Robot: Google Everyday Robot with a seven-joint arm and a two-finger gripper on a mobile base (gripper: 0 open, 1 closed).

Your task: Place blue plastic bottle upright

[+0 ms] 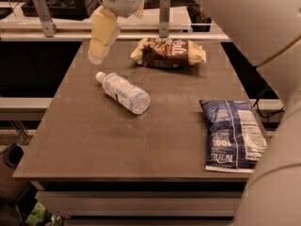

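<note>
The blue plastic bottle (pixel 123 92) lies on its side on the brown table (pixel 117 145), left of centre, with its white cap pointing to the far left. The gripper (pixel 99 48) hangs from the white arm above the table's far left part, just beyond and above the bottle's cap end, not touching it. Only its cream-coloured finger shows, pointing down.
A brown and cream snack bag (pixel 168 52) lies at the table's far middle. A flat dark-blue snack bag (pixel 233 133) lies at the right front edge. The robot's white arm fills the right side and top. Metal rail posts (pixel 43 14) stand behind the table.
</note>
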